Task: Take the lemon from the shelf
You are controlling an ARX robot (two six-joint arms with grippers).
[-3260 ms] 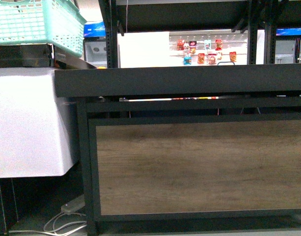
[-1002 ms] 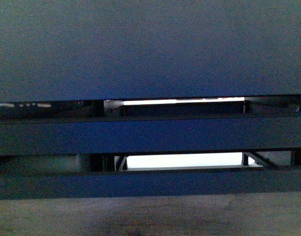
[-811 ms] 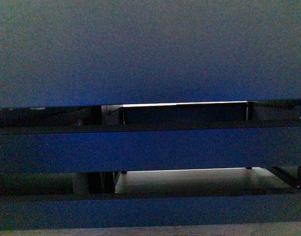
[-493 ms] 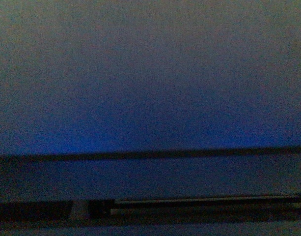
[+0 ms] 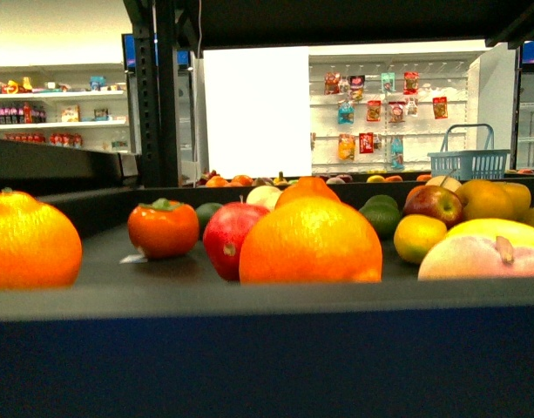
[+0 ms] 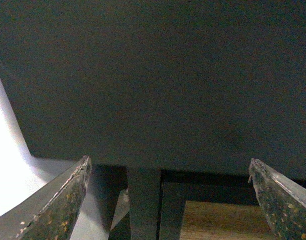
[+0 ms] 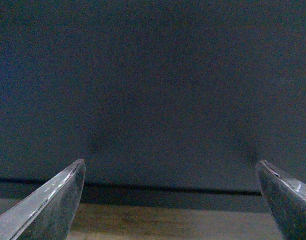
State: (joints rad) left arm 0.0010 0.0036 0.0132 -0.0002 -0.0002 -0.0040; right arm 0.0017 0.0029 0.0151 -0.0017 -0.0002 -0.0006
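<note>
In the front view the lemon (image 5: 419, 237), small, yellow and oval, lies on the dark deck of the shelf (image 5: 267, 348), right of a big orange (image 5: 310, 239) and left of a pale stemmed pear (image 5: 480, 252). Neither gripper shows in that view. The left gripper (image 6: 168, 160) is open, fingers wide apart with nothing between them, facing the shelf's dark front edge (image 6: 153, 75) above the wood-grain panel (image 6: 217, 220). The right gripper (image 7: 170, 161) is open and empty too, facing the same dark edge (image 7: 153, 75) and the wood panel (image 7: 167, 222).
On the deck there are also an orange (image 5: 27, 239) at far left, a persimmon (image 5: 164, 228), a red apple (image 5: 230, 237), a second apple (image 5: 436, 205) and orange-yellow fruits (image 5: 489, 198). A black upright (image 5: 158, 96) stands at back left. A blue basket (image 5: 469, 161) sits behind.
The front camera has risen from the wood panel, past the dark tray edge that filled the view, to deck level. The fruit has come into sight.
</note>
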